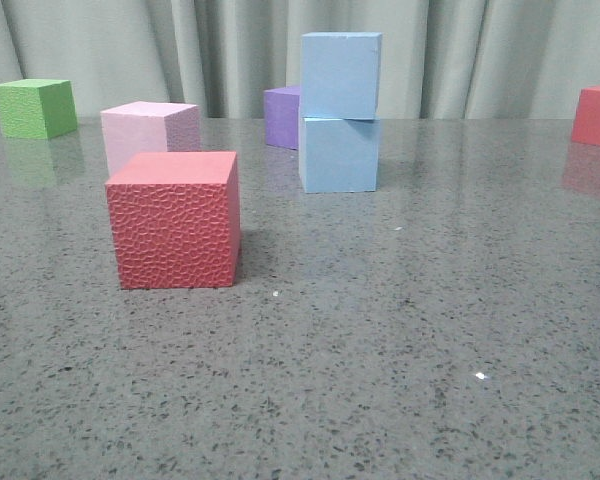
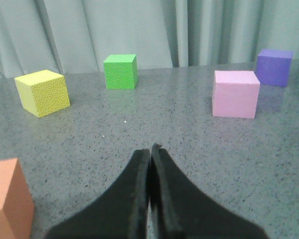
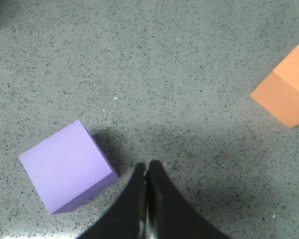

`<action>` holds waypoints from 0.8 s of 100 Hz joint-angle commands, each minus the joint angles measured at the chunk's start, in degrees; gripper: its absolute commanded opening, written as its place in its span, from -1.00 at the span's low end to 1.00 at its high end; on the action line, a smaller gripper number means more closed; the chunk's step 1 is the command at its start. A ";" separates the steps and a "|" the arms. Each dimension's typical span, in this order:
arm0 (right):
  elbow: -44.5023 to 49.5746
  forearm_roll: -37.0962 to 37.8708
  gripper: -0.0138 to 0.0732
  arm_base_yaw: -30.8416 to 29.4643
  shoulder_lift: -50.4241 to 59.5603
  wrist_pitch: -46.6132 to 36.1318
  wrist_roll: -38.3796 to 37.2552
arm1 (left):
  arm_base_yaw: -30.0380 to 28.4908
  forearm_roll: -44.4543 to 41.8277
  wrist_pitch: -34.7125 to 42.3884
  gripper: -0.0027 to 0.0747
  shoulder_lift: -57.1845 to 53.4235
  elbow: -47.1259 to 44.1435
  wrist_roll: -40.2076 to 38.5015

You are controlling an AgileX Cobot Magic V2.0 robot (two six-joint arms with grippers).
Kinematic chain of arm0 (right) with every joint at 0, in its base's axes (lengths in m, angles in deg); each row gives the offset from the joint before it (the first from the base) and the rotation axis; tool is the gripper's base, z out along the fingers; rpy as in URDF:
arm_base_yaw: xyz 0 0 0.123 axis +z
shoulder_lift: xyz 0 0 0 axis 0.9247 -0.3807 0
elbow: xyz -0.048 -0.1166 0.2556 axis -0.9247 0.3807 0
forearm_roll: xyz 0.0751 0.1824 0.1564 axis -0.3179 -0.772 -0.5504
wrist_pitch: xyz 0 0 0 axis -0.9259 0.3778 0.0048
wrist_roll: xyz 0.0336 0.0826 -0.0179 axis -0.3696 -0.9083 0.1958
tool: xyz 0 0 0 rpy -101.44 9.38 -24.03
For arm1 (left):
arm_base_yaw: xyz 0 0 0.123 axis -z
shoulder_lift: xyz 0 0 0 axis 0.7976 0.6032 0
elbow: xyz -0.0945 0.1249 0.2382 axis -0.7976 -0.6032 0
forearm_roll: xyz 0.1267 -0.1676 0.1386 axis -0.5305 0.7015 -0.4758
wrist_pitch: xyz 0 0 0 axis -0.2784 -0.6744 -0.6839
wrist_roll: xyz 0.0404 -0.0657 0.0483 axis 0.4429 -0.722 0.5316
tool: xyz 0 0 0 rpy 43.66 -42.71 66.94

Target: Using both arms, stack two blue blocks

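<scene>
Two pale sky-blue foam cubes, upper (image 1: 341, 75) resting on lower (image 1: 339, 155), stand mid-table on the grey speckled table (image 1: 400, 350). I judge them light, soft, matte; I would grip opposite flat faces. Left gripper (image 2: 150, 149) and right gripper (image 3: 146, 167) are both clenched empty.

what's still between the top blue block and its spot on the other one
Nothing: the upper blue block already sits on the lower blue block, slightly offset. Both grippers, left and right, have their jaws shut and empty.
</scene>
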 commanded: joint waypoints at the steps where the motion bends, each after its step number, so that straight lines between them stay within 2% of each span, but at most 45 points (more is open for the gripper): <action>1: -1.16 0.85 -0.96 -0.37 0.19 -3.35 0.48 | -1.11 0.93 5.72 -0.98 -2.15 -1.16 0.00; 24: -1.16 0.85 -0.96 -0.37 0.19 -3.19 0.48 | -3.41 2.17 6.37 -0.98 -3.67 -4.79 0.00; 49: -1.16 0.85 -0.96 -0.37 0.19 -3.19 0.48 | -3.41 2.41 13.83 -0.98 -3.67 -7.72 -0.65; 80: -1.16 0.85 -0.96 -0.37 0.19 -3.19 0.48 | -3.41 2.30 14.32 -0.98 -3.67 -10.04 -2.94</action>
